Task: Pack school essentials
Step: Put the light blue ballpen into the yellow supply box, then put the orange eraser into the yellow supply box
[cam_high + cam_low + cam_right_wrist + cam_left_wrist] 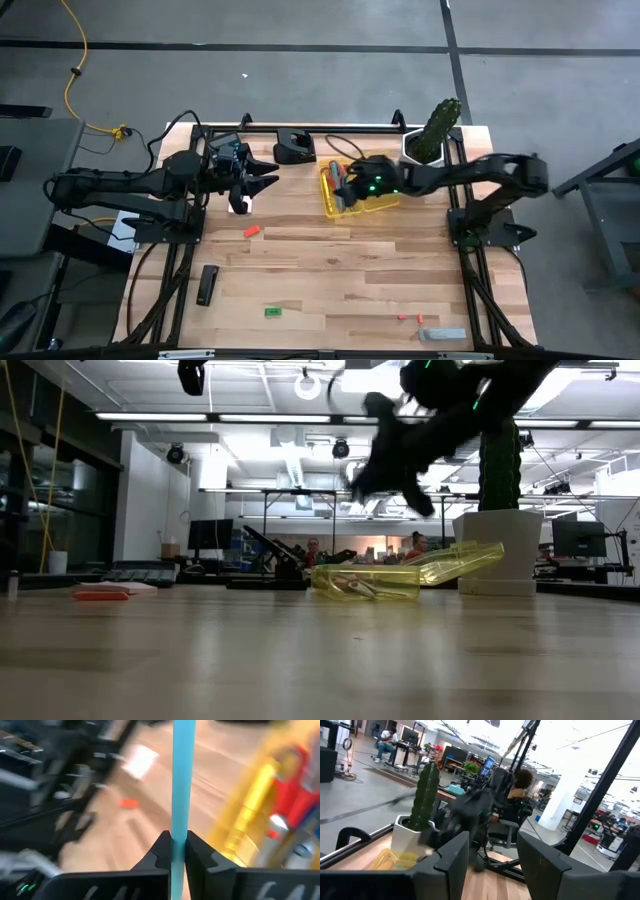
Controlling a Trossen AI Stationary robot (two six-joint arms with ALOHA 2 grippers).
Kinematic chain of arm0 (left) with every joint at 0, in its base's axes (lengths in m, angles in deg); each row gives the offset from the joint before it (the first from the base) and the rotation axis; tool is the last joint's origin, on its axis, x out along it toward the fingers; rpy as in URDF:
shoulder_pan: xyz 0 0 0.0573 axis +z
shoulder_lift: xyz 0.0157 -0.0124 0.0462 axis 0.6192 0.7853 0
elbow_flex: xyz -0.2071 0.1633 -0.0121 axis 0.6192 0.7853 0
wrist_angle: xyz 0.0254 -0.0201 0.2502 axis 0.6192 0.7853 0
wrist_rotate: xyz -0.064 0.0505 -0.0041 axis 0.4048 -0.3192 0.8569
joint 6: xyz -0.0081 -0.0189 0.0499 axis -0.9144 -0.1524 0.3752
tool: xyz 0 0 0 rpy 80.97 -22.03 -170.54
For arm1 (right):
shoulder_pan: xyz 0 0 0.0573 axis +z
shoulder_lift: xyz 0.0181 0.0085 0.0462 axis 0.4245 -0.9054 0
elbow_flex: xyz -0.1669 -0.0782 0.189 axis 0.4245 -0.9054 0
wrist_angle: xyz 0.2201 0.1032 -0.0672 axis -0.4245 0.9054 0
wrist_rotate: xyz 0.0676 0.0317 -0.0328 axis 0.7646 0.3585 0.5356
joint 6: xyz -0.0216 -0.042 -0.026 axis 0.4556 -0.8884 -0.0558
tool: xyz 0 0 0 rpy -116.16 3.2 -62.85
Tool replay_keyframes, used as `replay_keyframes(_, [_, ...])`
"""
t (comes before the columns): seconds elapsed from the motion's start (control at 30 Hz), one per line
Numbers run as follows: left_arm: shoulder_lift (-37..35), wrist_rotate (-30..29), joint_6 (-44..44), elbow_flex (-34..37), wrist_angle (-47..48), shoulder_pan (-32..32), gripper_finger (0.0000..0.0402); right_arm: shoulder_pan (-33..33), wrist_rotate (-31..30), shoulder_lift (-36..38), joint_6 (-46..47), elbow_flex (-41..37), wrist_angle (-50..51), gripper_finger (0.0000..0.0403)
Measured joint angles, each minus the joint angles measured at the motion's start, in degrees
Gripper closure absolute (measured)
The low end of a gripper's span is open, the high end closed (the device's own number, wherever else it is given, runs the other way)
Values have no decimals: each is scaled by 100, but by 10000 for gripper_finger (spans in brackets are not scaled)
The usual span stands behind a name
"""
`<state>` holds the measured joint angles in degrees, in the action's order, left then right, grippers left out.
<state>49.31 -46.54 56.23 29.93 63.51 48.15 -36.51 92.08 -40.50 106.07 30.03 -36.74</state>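
Planks of pale wood make up the table (pixel 330 275), framed by black rails, on a grey concrete floor with dark seams; a yellow cable (pixel 72 60) trails at far left. The low view looks across the table into a bright workshop with ceiling lights, monitors and people seated at desks far back.

At left the left gripper (pixel 262 178) hovers above the table, jaws parted and holding nothing, a white pad (pixel 240 206) on the wood just under it. Near that lie an orange bit (pixel 252 231), a black bar (pixel 207 284) and a green eraser (pixel 272 312). A black mount (pixel 294 146) sits at the far edge.

Right of centre is a yellow tray (pixel 345 208), one end propped up in the low view, with red-handled scissors (pixel 295 795) and other stationery inside. The right gripper (pixel 348 184) hangs over the tray's left end, jaws closed tight on a teal pencil (pixel 181 780). Its arm hides part of the tray from above. A cactus (pixel 436 128) in a white pot (pixel 412 152) stands at far right. Small pink bits (pixel 410 318) and a grey item (pixel 442 334) lie at the near right edge.
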Motion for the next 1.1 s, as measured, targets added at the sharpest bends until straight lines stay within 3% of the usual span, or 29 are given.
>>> replay_keyframes(0.23, [0, 0, 0, 0, 2, 0, 245, -484, 165, -1043, 377, -2, -174, 400])
replay_keyframes(0.53, [0, 0, 64, 0, 10, 14, 245, -495, 476, -1240, 508, -2, -486, 382])
replay_keyframes(0.7, [0, 0, 109, -2, 15, 24, 245, -462, 403, -1240, 504, -2, -426, 342])
replay_keyframes(0.97, [2, 0, 107, -2, 26, 24, 245, -479, 369, -1240, 502, -2, -431, 246])
replay_keyframes(1.1, [2, 0, 107, -2, 26, 24, 245, -712, 916, -1123, 229, -8, -430, 212])
